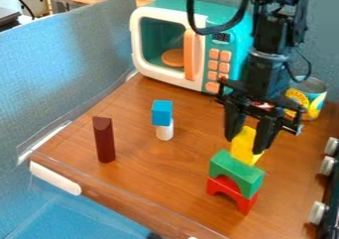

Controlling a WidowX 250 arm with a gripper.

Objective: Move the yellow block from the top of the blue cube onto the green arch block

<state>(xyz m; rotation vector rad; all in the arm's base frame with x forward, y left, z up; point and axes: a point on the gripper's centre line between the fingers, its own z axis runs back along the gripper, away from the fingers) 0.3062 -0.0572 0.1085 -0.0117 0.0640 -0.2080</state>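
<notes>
In the camera view, the black gripper (pixel 244 145) hangs down over the right part of the wooden table (pixel 159 171), its two fingers closed on the sides of a yellow block (pixel 243 151). The block's lower end meets the top of a green arch block (pixel 232 169) in the view, though whether it rests there or sits just behind cannot be told. The green arch lies over a red arch block (pixel 228 187). A blue cube (pixel 161 112) tops a white cylinder (pixel 165 130) nearer the middle, and a dark red block (pixel 104 141) stands upright to its left in the view. Behind them are a toy microwave (pixel 235 52) and a can (pixel 312 95)

The step in hand seems to be handling the yellow block at the arches; any next move appears to call for a steady grip and little sideways push, lest the stack shift
</notes>
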